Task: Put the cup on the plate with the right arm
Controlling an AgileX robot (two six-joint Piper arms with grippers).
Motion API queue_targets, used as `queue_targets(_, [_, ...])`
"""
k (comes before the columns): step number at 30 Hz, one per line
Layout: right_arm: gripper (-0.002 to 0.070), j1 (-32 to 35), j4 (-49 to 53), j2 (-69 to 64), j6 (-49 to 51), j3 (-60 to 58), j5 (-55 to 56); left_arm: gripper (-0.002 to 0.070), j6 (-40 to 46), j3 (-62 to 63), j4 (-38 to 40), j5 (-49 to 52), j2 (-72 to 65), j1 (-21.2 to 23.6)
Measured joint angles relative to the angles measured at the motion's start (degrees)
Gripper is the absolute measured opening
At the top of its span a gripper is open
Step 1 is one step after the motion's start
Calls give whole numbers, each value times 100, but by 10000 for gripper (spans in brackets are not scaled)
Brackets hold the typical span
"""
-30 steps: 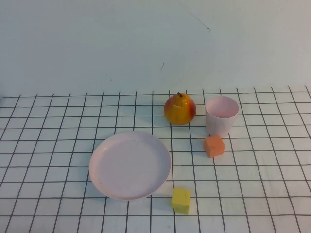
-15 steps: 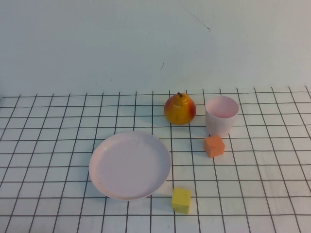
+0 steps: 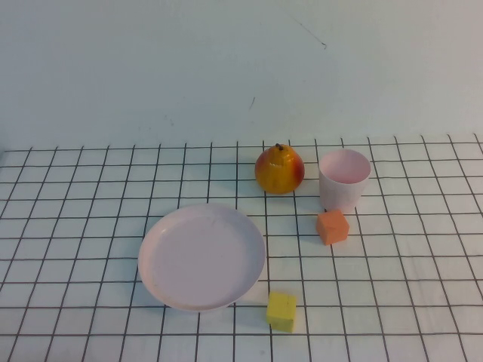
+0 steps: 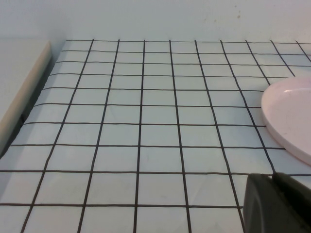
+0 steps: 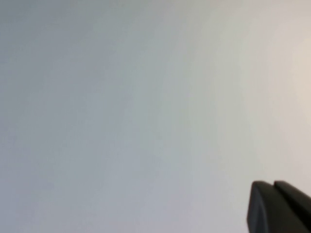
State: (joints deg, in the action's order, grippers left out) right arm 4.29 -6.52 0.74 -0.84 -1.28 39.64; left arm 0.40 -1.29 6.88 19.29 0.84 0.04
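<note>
The pale pink cup [image 3: 344,179] stands upright on the gridded table, right of a pear. The round pale pink plate [image 3: 201,255] lies left of it and nearer to me; its rim also shows in the left wrist view [image 4: 289,119]. Neither arm shows in the high view. My left gripper [image 4: 272,178] shows only as black fingertips pressed together, low over bare grid, left of the plate. My right gripper [image 5: 273,186] shows as black fingertips pressed together before a blank pale surface; the cup and plate are out of its view.
A yellow-red pear [image 3: 279,169] stands just left of the cup. An orange cube [image 3: 332,227] sits in front of the cup. A yellow cube [image 3: 281,311] lies by the plate's near right rim. A pale wall rises behind the table. A beige edge [image 4: 19,77] borders the table's left.
</note>
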Motion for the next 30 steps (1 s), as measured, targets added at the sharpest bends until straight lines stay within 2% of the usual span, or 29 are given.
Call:
queue_targets(6, [-2,0,274,0,-495,1051,-1433,-3,0,0,0,0,0,0])
queue_targets(12, [-2,0,444,-93,-584,2447,-3089,-3,0,0,0,0,0,0])
queue_targets(16, [-2,0,458,-639,-595,3325,-4000,-3,0,0,0,0,0,0])
queue_targets(21, [-2,0,367,-1656,-664,4553,-5906,-3,0,0,0,0,0,0])
queue_targets(30, [-2,0,-1194,-4142,-2760,5967,-8684,-3,0,0,0,0,0,0])
